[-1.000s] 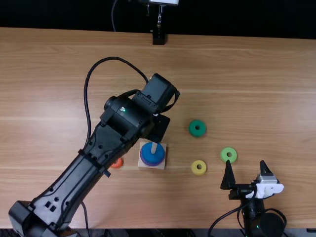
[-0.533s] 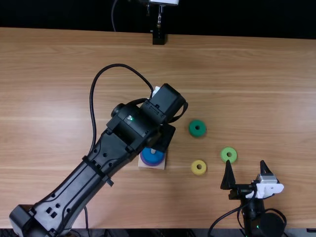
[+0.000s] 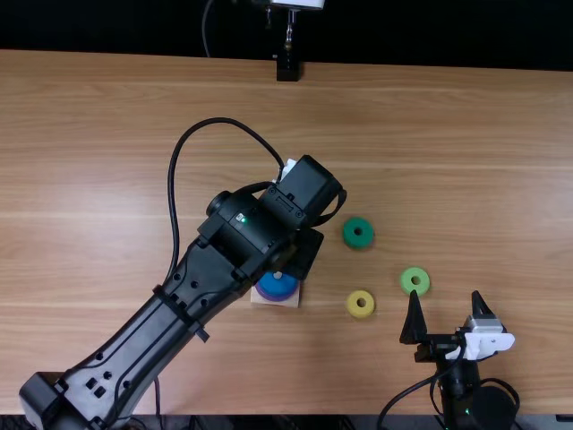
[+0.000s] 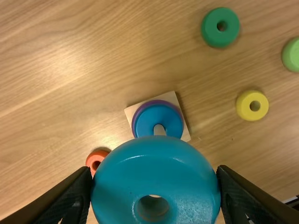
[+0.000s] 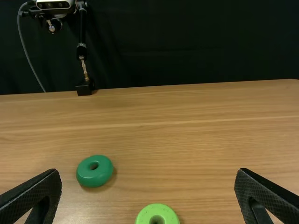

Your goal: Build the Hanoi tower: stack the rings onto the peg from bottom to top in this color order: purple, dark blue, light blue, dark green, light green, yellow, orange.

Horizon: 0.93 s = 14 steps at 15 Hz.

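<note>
Step in hand: third ring, light blue; the carry to the peg, judging by the grip.
Light blue ring (image 4: 155, 179): held across its width by the left gripper (image 4: 154, 171), one of its fingers on either side.
Stack: purple ring (image 4: 134, 123) at the bottom, dark blue ring (image 4: 159, 114) on top, both around the peg (image 4: 160, 130) on its square wooden base (image 4: 186, 135).
Next move: bring the held ring's hole over the peg tip, keep the ring level, lower, then let go. Off-centre, it could catch on the tip.
Right gripper (image 3: 445, 293): near right, fingers spread, nothing between them.
Dark green ring (image 3: 358, 233): on the bench (image 3: 466, 170), right of the base and farther off.
Yellow ring (image 3: 360, 304): right of the base, nearer than the dark green.
Light green ring (image 3: 414, 280): farther right.
Orange ring (image 4: 96, 160): near the base, on its left side.
</note>
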Each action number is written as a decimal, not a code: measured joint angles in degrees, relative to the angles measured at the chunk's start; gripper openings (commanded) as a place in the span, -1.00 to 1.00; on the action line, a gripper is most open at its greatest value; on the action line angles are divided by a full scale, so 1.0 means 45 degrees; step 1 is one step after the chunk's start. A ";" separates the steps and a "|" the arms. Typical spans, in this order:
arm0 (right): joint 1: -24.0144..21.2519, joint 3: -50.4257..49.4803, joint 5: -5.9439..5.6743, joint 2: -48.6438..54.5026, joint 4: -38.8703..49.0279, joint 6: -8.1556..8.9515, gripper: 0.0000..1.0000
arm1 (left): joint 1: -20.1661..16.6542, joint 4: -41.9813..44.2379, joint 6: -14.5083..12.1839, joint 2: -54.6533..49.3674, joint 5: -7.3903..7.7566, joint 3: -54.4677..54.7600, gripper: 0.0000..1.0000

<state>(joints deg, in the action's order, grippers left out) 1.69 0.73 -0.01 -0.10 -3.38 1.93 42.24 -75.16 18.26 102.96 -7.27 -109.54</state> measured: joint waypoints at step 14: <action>0.0005 0.0000 0.0000 0.0000 0.0000 0.0005 1.00 | 0.0049 -0.0049 0.0019 0.0743 -0.0005 0.0005 -1.00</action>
<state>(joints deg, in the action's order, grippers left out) 1.72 0.73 -0.01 -0.10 -3.38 1.96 42.46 -75.37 18.35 106.30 -7.29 -109.51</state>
